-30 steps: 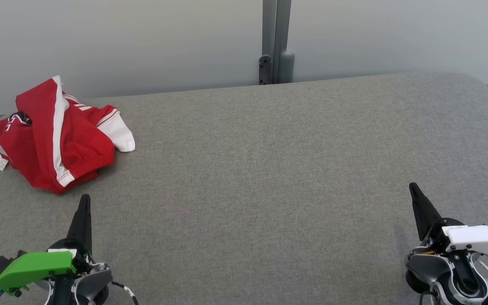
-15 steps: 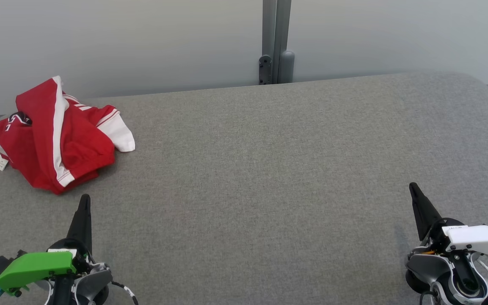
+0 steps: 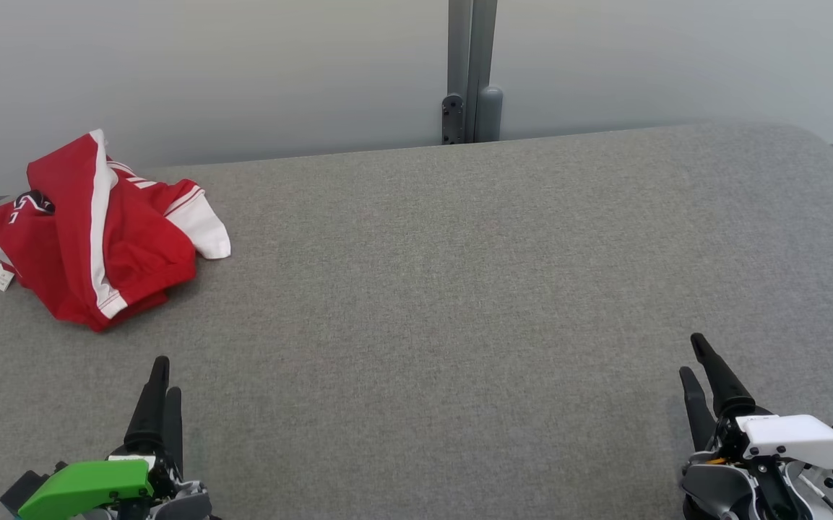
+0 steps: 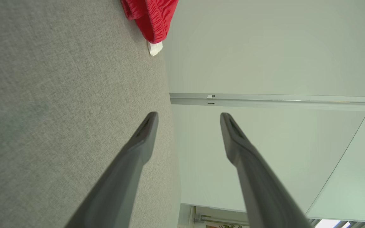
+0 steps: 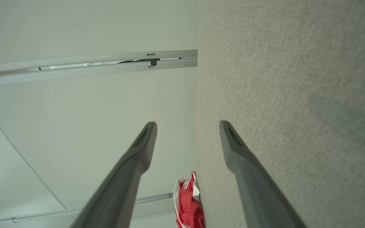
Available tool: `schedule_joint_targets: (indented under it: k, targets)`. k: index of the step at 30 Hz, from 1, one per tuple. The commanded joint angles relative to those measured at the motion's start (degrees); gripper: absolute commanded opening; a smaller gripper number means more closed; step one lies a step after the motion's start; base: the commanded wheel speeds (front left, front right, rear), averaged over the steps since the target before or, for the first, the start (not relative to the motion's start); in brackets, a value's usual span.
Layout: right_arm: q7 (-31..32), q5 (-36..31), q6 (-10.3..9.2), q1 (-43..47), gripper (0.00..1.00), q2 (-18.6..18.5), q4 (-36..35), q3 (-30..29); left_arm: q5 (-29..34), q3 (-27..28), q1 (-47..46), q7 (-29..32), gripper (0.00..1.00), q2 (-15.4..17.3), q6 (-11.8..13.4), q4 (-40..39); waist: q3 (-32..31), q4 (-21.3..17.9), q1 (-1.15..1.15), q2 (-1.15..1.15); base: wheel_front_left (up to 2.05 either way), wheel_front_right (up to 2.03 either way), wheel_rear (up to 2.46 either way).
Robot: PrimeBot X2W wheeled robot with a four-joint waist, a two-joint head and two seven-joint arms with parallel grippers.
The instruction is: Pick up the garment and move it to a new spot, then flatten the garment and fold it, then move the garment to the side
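On a grey fabric bench [image 3: 459, 289], a crumpled red-and-white sports garment [image 3: 98, 231] is seen untouched at the far left. The left tool [image 3: 165, 383] and right tool [image 3: 691, 357] are held open and empty; no step is judged done.

A crumpled red-and-white garment [image 3: 98, 231] is seen at the far left of the grey fabric counter [image 3: 459, 289]. The left gripper [image 3: 167, 374] and right gripper [image 3: 691, 354] are held low at the near corners, clear of it.
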Motion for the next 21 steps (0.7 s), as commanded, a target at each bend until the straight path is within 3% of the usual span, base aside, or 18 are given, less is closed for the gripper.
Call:
schedule_joint_targets:
  k: [1,9,21]
  targets:
    - [-0.83,-0.59,0.0,-0.37,1.0,-0.23,-1.28,0.47,0.77,-0.62,-0.49,-0.71,1.0,0.2,-0.04,-1.5,0.01,0.0,0.0,0.0,0.0,0.0,0.0]
    - [-2.95,-4.45,0.01,-0.09,1.0,-0.32,-2.24,1.12,3.67,-2.03,0.08,-2.83,1.0,0.27,0.11,-2.94,0.03,0.04,0.0,0.0,0.0,0.0,0.0]
    - [-5.82,-16.28,0.01,0.48,1.0,-0.44,-7.1,1.02,15.75,-4.34,0.0,-5.68,1.0,0.37,2.27,-7.24,0.04,0.2,0.0,0.0,0.0,0.0,0.0]
